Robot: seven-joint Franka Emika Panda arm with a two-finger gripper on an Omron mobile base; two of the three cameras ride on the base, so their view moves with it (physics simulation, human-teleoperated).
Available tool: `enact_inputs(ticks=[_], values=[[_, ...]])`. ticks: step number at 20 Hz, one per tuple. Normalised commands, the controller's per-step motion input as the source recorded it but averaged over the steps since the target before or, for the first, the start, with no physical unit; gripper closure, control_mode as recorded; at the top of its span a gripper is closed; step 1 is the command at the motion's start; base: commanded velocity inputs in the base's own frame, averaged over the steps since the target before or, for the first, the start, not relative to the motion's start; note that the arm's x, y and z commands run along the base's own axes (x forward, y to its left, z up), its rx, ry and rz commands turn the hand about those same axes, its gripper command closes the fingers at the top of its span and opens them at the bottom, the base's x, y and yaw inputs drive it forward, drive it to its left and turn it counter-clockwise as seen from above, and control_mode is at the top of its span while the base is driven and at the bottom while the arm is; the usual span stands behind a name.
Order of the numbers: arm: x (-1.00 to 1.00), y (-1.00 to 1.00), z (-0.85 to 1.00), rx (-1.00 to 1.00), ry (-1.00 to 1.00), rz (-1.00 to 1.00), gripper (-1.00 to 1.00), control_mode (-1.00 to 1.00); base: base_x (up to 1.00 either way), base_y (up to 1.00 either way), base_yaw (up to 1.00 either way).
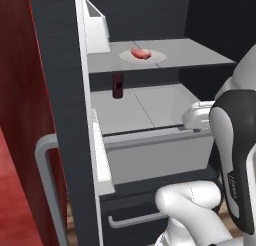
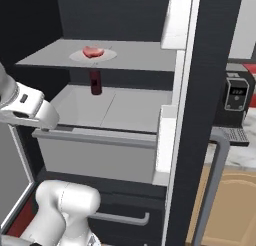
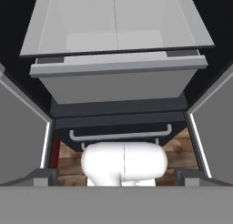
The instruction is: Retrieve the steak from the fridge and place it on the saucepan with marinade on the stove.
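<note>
Left base view: the fridge point(image 1: 65, 90) is seen with its doors open, and the steak point(image 1: 140, 53) is found on a pale plate point(image 1: 159, 56) on the upper shelf point(image 1: 200, 55), well above the white arm. The reach is judged best made high and level over the plate, so the meat is taken from above without the plate being pushed. A dark red can point(image 1: 117, 85) is noted below the shelf, standing on the lower shelf above the grey bin point(image 1: 150, 110), apart from the steak and off the path if height is kept. Right base view: the steak point(image 2: 93, 51) is seen on the same shelf, the can point(image 2: 95, 82) just under its edge, and a coffee machine point(image 2: 235, 97) on the bench point(image 2: 235, 157) past the door. Hand view: the bin point(image 3: 113, 38) and 2 drawer handles point(image 3: 120, 135) are shown; the tool's state cannot be told.
</note>
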Motion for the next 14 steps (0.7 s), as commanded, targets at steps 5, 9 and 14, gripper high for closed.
enact_inputs(ticks=[5,9,14], values=[[0.00,0.00,0.00,0.00,0.00,0.00,-1.00,1.00,0.41,0.00,0.00],[0.00,0.00,0.00,0.00,0.00,0.00,-1.00,1.00,0.45,0.00,0.00],[0.00,0.00,0.00,0.00,0.00,0.00,-1.00,-1.00,0.02,0.00,0.00]])
